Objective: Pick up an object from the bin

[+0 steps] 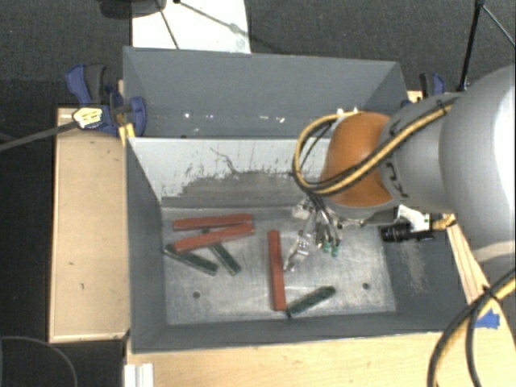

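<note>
**Item 1, red-brown bar** (276, 268): long and flat, it lay on the bin floor right of centre and ran from the far side toward the near wall. It was the thing nearest the gripper, and its upper half was just to the left of the gripper tip.

**Item 2, gripper** (306, 248): its metal tip hung low over the floor beside Item 1. Whether it touched the bar could not be told. Its grip state could not be made out, and nothing was seen held in it.

**Item 3, dark green bar** (312, 299): short and set at a slant, it met the near end of Item 1 by the near wall.

**Item 4, pair of red-brown bars** (214, 229): these lay side by side, roughly crosswise, at left of centre and well apart from the gripper.

**Item 5, two dark green bars** (208, 260): these lay slanted just below Item 4 and close to each other.

**Item 6, grey metal bin** (149, 248): it had sloped walls and a scuffed floor, and it held Items 1 and 3 to 5.

**Item 7, orange cover** (359, 168): it sat on the wrist above the gripper, and yellow-and-black cables (305, 147) looped round its left side.
</note>
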